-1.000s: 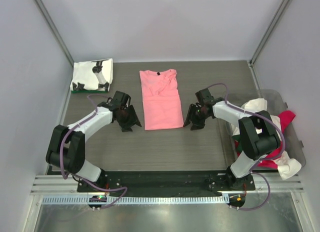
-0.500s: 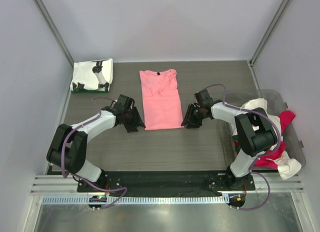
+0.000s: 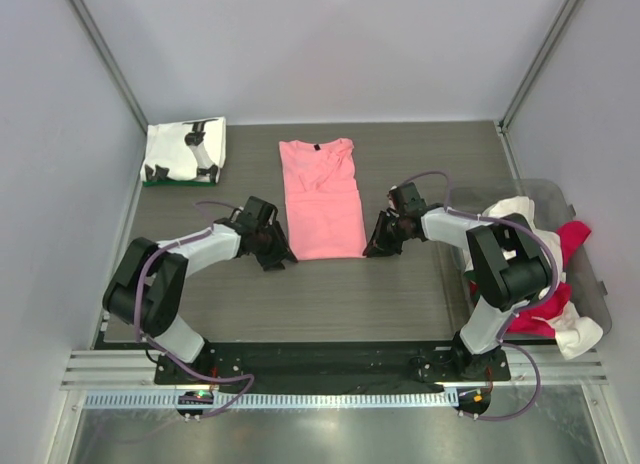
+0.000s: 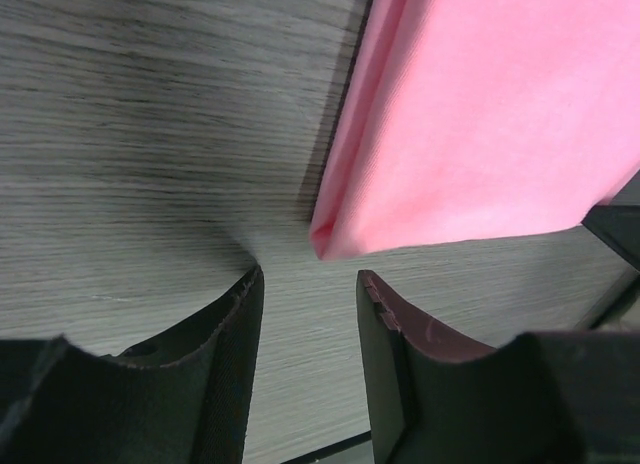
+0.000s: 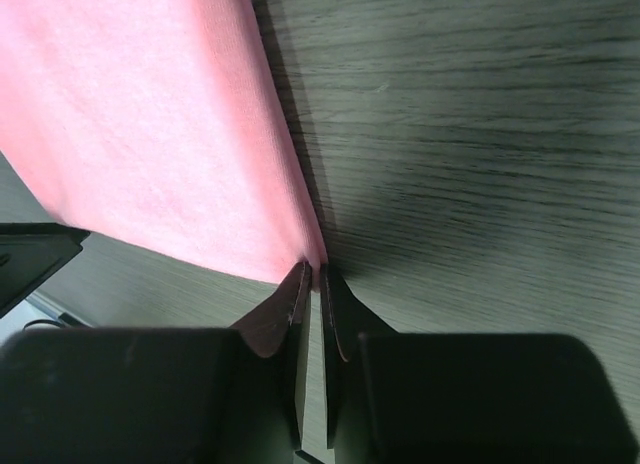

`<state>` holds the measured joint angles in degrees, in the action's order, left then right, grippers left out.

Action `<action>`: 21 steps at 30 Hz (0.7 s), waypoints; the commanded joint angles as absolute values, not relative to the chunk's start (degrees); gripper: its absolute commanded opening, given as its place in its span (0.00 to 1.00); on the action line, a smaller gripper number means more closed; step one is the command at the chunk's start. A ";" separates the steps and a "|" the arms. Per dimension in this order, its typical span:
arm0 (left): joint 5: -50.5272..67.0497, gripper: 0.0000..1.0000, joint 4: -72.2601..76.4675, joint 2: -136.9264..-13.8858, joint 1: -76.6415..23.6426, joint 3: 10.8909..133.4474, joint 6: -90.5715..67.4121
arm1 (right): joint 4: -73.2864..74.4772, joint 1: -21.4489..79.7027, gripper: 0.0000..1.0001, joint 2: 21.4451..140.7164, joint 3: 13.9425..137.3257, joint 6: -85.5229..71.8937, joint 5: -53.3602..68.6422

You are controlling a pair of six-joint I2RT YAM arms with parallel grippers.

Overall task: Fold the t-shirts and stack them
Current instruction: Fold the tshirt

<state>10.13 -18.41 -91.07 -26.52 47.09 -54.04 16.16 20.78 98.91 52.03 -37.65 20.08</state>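
Observation:
A salmon-pink t-shirt (image 3: 322, 199) lies flat in the middle of the table, folded into a long strip with its collar at the far end. My left gripper (image 3: 281, 256) sits low at its near-left corner, open; in the left wrist view that pink corner (image 4: 330, 239) lies just ahead of the gap between the fingers (image 4: 310, 276). My right gripper (image 3: 372, 248) is at the near-right corner, and its jaws (image 5: 312, 269) are pinched on the tip of the pink cloth (image 5: 150, 134). A folded white t-shirt with black print (image 3: 185, 149) rests at the far left.
A dark green edge (image 3: 160, 181) shows under the white printed shirt. A clear bin (image 3: 585, 246) at the right holds a heap of white and red shirts (image 3: 535, 234). Grey walls and metal posts close off the table.
Both grippers moved inward to the pink shirt's near corners. The right jaws closed onto the corner; the left jaws narrowed somewhat but remain apart.

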 commanded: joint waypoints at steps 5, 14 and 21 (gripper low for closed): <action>8.53 0.42 -16.35 -92.20 -26.72 46.23 -54.49 | 15.82 20.92 0.11 100.99 50.63 -36.65 19.34; 5.01 0.38 -16.26 -93.43 -26.81 46.93 -54.76 | 15.64 20.92 0.09 101.51 50.19 -36.47 19.34; 4.57 0.28 -16.17 -96.15 -26.72 48.60 -54.49 | 15.64 20.92 0.06 102.22 50.27 -36.12 19.42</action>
<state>8.60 -16.03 -93.67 -26.63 48.49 -55.29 14.24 20.75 99.79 51.59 -37.63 22.06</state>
